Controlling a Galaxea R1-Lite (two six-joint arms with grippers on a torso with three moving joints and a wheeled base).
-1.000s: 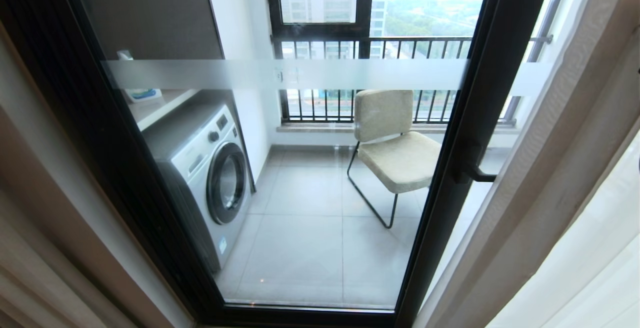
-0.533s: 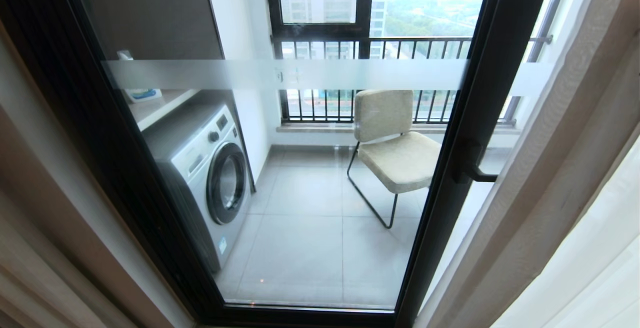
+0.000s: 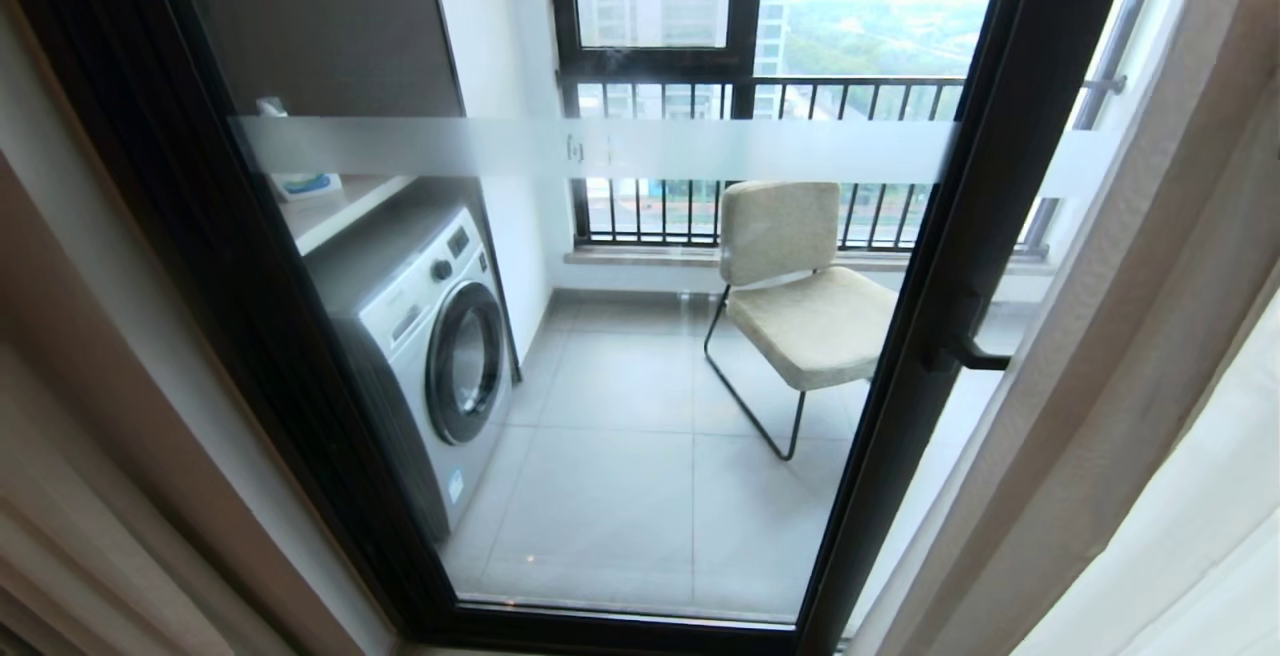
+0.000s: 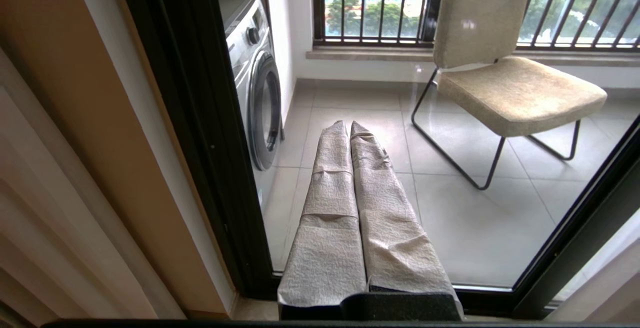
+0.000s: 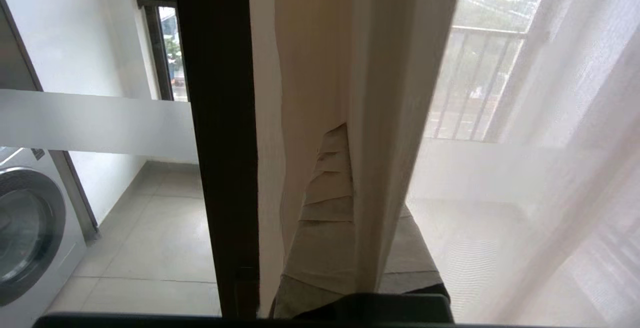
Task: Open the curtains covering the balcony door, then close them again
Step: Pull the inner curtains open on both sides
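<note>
The balcony door (image 3: 985, 226) is tall glass in a dark frame, with a frosted band (image 3: 700, 148) and a black handle (image 3: 965, 348). Most of the glass is uncovered. The beige curtain (image 3: 1130, 336) hangs along the door's right side, with the white sheer (image 3: 1200, 546) beyond it. In the right wrist view my right gripper (image 5: 352, 143) is shut on a fold of the beige curtain (image 5: 310, 68), beside the dark door frame (image 5: 220, 143). The sheer (image 5: 525, 143) hangs next to it. My left gripper (image 4: 350, 124) is shut and empty, pointing at the glass low down. Neither arm shows in the head view.
Behind the glass stand a washing machine (image 3: 440, 356) on the left and a beige chair (image 3: 800, 306) in front of a black barred railing (image 3: 800, 96). Pleated beige folds (image 4: 50, 228) and a brown wall strip (image 3: 110, 406) border the door's left side.
The whole head view has shifted slightly to the right, so the camera has moved. The curtain and the door keep their places relative to each other.
</note>
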